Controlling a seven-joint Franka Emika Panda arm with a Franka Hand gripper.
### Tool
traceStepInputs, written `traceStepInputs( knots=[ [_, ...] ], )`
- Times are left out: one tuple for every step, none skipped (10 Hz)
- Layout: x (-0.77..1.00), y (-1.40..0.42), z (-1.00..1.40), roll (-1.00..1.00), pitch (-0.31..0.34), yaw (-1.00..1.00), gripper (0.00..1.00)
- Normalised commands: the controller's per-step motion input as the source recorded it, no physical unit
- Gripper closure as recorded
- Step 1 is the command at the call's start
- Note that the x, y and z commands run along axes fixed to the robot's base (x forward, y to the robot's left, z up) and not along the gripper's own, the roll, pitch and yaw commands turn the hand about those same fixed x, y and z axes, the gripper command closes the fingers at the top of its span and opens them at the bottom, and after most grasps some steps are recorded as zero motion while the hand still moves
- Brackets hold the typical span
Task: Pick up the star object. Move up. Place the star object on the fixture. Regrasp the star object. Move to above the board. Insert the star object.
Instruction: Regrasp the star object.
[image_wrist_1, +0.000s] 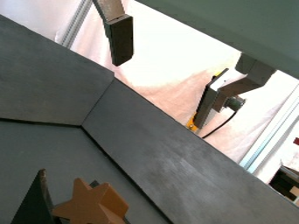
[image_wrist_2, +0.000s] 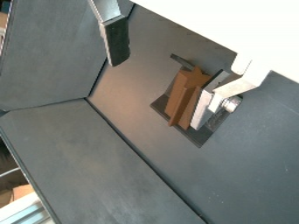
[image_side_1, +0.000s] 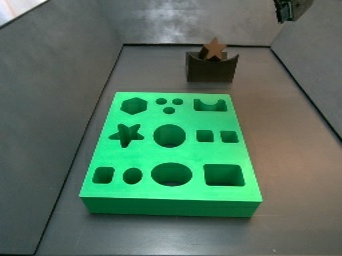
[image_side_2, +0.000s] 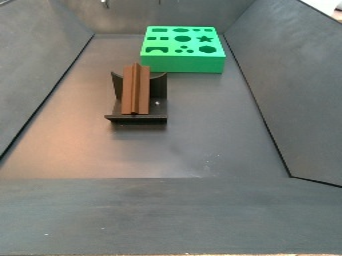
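One wooden star (image_side_1: 214, 47) stood on the single fixture (image_side_1: 210, 67), behind the green board (image_side_1: 171, 150) with thirteen cutouts; the wrist views showed the gripper (image_wrist_2: 176, 61) raised above it, fingers (image_wrist_2: 117, 38) apart and empty.

My gripper (image_wrist_1: 176, 74) has two flat silver fingers. One finger (image_wrist_1: 118, 35) carries a dark rectangular pad; the second finger (image_wrist_2: 222, 94) is a pale metal plate with a small round screw. A black cable runs beside it.
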Motion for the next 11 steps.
traceStepInputs(
  knots=[
    [0.03, 0.07, -1.00, 0.14, 0.056, 0.18, 0.00],
    [0.04, 0.07, -1.00, 0.14, 0.041, 0.18, 0.00],
    [0.05, 0.07, -1.00, 0.12, 0.001, 0.17, 0.00],
    [0.05, 0.06, -1.00, 0.11, -0.021, 0.16, 0.00],
    [0.07, 0.06, -1.00, 0.08, -0.074, 0.13, 0.00],
    [0.07, 0.05, -1.00, 0.08, -0.101, 0.10, 0.00],
    [0.08, 0.05, -1.00, 0.07, -0.116, 0.07, 0.00],
    [0.09, 0.05, -1.00, 0.07, -0.114, 0.04, 0.00],
    [0.10, 0.04, -1.00, 0.07, -0.108, 0.02, 0.00],
    [0.11, 0.03, -1.00, 0.07, -0.088, -0.01, 0.00],
    [0.11, 0.03, -0.92, 0.08, -0.070, -0.03, 0.00]
  ],
)
